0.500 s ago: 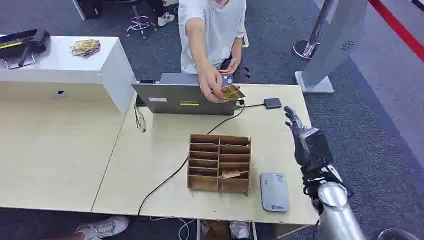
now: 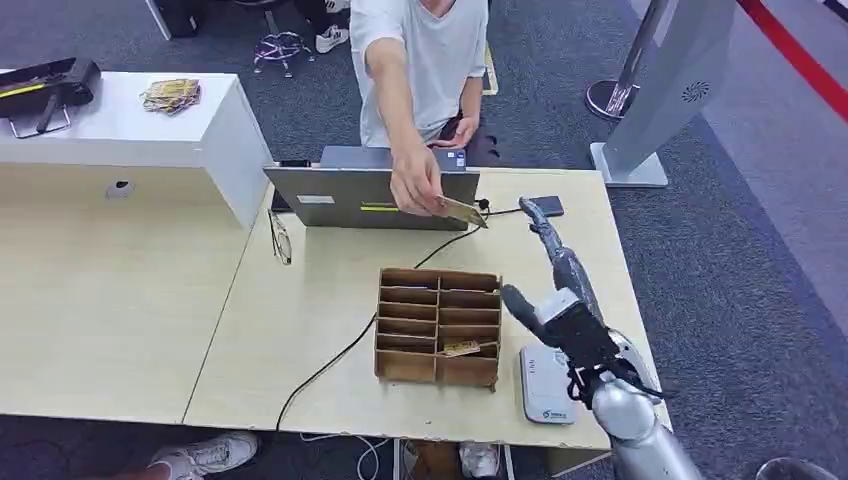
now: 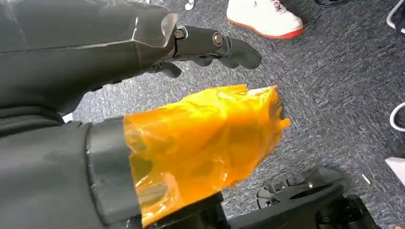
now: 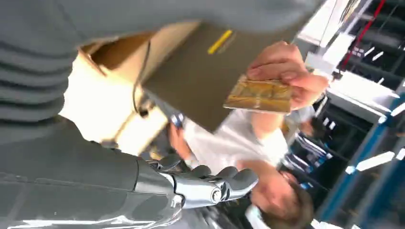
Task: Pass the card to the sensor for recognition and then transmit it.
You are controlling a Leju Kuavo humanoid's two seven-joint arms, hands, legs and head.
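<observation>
Now my right hand (image 2: 553,262) has swung in from the table's right edge and reaches over the pale wooden table (image 2: 300,330) toward the person's outstretched hand (image 2: 415,190), fingers apart and holding nothing. The thin gold-patterned card (image 2: 463,211) is pinched in that person's fingers above the grey laptop (image 2: 360,195), lower and nearer to me than half a second ago, yet clear of my fingertips. I judge the handover is about to start; the flat grey card sensor (image 2: 546,385) sits just under my forearm, beside the brown compartmented wooden organiser (image 2: 437,325). My left hand (image 3: 210,45) hangs over carpet, fingers loosely extended, holding nothing.
</observation>
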